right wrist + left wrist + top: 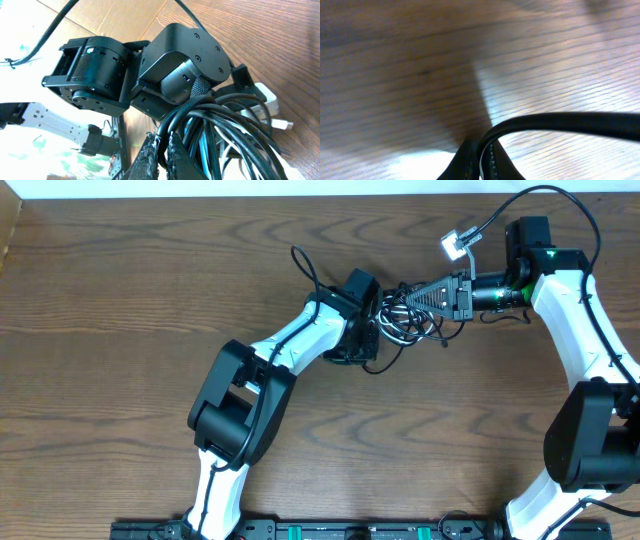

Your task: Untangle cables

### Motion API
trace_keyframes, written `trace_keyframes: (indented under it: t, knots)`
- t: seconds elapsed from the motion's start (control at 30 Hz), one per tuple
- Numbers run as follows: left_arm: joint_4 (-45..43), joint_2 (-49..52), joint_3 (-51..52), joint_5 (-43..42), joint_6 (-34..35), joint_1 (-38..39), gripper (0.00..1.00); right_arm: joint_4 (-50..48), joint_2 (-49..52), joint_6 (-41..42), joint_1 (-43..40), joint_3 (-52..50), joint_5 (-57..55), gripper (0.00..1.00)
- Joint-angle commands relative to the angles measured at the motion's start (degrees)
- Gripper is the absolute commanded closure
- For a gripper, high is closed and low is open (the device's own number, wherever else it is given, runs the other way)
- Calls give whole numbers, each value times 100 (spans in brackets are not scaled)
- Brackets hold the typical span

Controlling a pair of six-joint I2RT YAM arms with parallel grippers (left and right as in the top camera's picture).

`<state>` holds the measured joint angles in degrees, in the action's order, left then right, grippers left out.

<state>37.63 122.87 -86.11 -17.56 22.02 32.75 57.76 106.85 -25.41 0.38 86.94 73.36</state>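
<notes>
The cables [408, 322] hang in one tangled bundle from my right gripper, black loops with thin white strands among them. In the overhead view my left gripper [372, 340] points down at the bundle's left side, its fingers hidden under the wrist. The left wrist view shows that gripper [482, 147] shut on a black cable [560, 122] that arcs off to the right. My right gripper [408, 298] reaches in from the right. Up close it [162, 145] is shut on a black loop of the bundle [225, 135]. A white plug [280, 124] sticks out at the right.
The left arm's black wrist housing [180, 65] sits close behind the bundle. A small white camera with a black lead is mounted on the right arm's wrist. The wooden table [130, 290] ends at the far edge, and a base rail [300, 530] runs along the front.
</notes>
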Motion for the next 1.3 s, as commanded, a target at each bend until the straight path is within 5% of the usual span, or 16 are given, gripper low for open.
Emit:
trace_keyframes:
  t: [0.0,0.37,0.53,1.1,1.27]
  knots:
    - [293,153,116,713,-203,-94,93,50,-179,-208,-7,155,317,99]
    - [494,-1307,-81,-719,-1001,-1226,91,186,-179,-212,15,155,-627,99]
    - [496,-1904,-81,-732,-997,-1460,84,186,-179,-212,116,155,-850,99]
    - [647,-1971,-70,-1137,-1902,-1364,43,345,-177,-302,192,155,-1340,99]
    - [710,-1969,-68,-2188,-3281,-1360,36,382,-177,-302,197,155,-1056,99]
